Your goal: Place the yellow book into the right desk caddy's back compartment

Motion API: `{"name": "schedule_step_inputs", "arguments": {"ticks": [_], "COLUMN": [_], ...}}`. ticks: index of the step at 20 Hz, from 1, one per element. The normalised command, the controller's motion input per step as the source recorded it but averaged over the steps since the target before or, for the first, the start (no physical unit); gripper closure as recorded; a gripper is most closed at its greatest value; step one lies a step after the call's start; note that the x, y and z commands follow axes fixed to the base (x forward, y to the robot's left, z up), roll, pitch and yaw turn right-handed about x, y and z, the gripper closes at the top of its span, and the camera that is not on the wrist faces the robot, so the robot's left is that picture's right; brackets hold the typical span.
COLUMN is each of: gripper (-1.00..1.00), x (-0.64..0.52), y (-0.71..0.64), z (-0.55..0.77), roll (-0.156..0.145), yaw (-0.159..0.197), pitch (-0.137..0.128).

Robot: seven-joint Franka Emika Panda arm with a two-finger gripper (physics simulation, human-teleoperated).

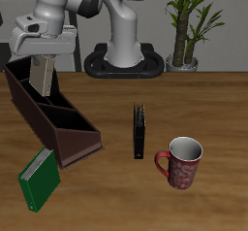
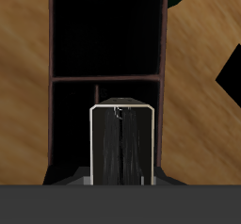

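My gripper (image 1: 44, 60) is shut on the yellow book (image 1: 44, 76), which hangs upright from the fingers. It hangs just above the far end of the right desk caddy (image 1: 68, 128), a long dark maroon box lying slantwise on the table. In the wrist view the book's greyish patterned edge (image 2: 122, 143) sits over one dark compartment of the caddy. A divider (image 2: 106, 77) separates it from a further dark compartment (image 2: 106, 25). I cannot tell whether the book's lower edge is inside the walls.
A green book (image 1: 39, 180) stands at a tilt by the caddy's near end, close to the table's front edge. A black book (image 1: 140, 131) stands upright mid-table, with a red mug (image 1: 182, 162) beside it. The robot base (image 1: 121, 58) and a potted plant (image 1: 189, 26) are at the back.
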Motion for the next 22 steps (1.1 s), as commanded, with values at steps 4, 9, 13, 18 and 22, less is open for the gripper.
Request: {"name": "schedule_step_inputs", "arguments": {"ticks": [4, 9, 13, 18, 22], "gripper": [1.0, 1.0, 1.0, 1.0, 1.0], "x": [0.07, 0.09, 0.12, 0.16, 0.16], "y": [-0.09, -0.09, -0.07, 0.01, -0.01], "z": [-0.13, -0.11, -0.15, -0.22, -0.17], "roll": [-0.019, -0.01, -0.018, 0.006, -0.009], "yaw": [-0.01, -0.003, -0.006, 0.01, -0.017], "pitch": [0.009, 0.01, 0.005, 0.019, 0.013]}}
